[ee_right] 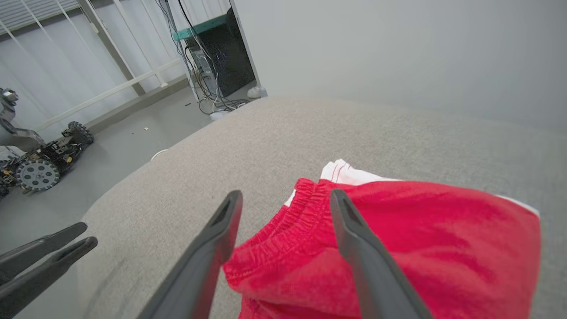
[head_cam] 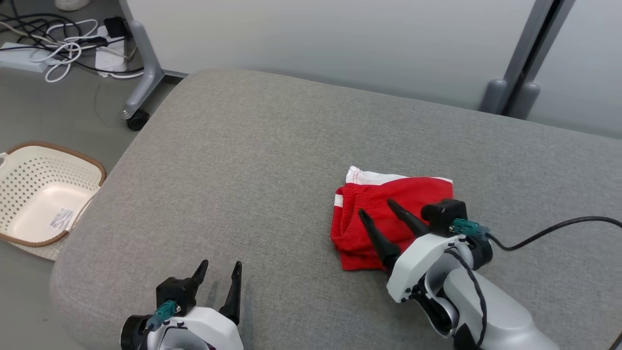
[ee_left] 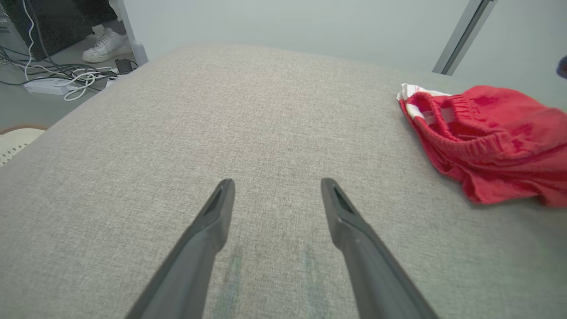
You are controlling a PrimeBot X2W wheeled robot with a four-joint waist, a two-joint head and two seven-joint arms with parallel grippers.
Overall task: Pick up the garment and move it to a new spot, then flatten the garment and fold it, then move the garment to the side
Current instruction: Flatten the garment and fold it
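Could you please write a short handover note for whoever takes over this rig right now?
Left end effector: open, empty, over bare cushion at the near left.
Right end effector: open, fingers spread above the shorts, gripping nothing.
Shorts: red with white trim, a compact, slightly rumpled bundle on the right part of the cushion.
Done: the fold looks made, judging by the bundle.
Left: probably the move to the side, unless this spot already counts. A basket stands on the floor at the left.
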